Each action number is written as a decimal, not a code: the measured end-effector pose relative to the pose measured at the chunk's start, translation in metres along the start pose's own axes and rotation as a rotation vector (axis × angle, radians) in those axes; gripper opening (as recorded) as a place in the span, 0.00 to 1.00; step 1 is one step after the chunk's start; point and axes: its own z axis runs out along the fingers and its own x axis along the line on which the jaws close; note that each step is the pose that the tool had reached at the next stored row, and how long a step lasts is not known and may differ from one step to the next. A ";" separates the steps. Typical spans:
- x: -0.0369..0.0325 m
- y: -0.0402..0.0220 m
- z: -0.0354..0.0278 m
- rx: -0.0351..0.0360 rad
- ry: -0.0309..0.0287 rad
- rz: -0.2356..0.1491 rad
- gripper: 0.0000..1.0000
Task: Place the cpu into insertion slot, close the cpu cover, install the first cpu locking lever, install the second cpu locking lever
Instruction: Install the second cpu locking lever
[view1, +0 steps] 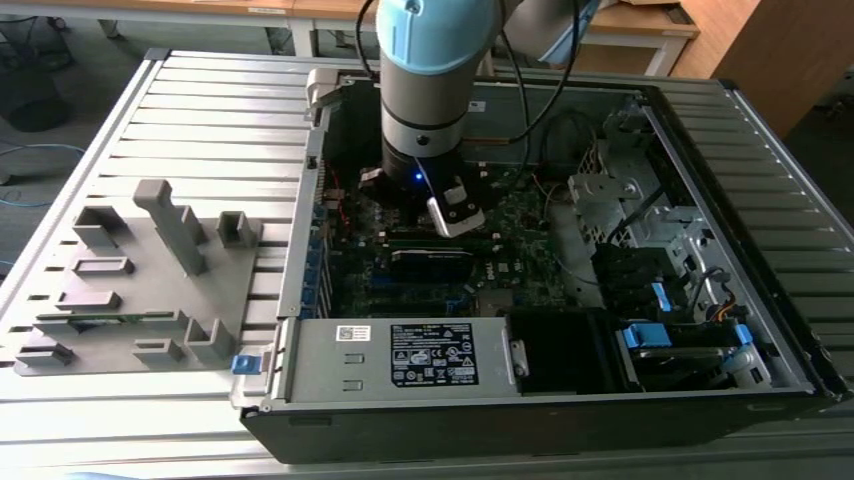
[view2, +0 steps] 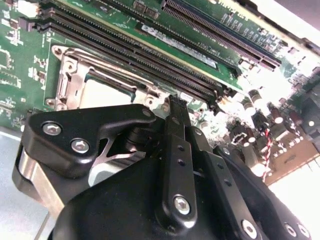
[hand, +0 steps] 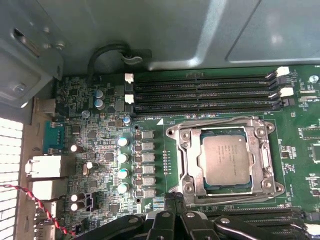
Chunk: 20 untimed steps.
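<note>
Grey slatted table: carries the open computer case and, toward the exterior view's left, a grey fixture block.
Computer case: black, lying open with the motherboard facing up.
Fixture block: grey, with upright posts and shallow recesses.
Arm: pale blue and silver column, reaching down into the case over the motherboard.
Motherboard: dark green, with long black memory slots just beside the socket.
Gripper: black, fingers drawn together with no gap seen between the tips, nothing held; tip sits low at the socket's edge.
Insertion slot: square socket with silvery rim, near the gripper tip in the first wrist view.
Cpu cover: silvery frame lying flat around the chip, closed over the socket.
Cpu: silvery-grey square, seated in the insertion slot, showing through the cover's window.
</note>
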 end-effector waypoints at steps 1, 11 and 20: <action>0.0000 0.0005 -0.0022 0.0000 0.0000 0.000 0.11; -0.0044 0.0032 -0.0131 0.0011 -0.0002 0.000 0.11; -0.0227 0.0048 -0.0123 0.0025 -0.0005 0.002 0.11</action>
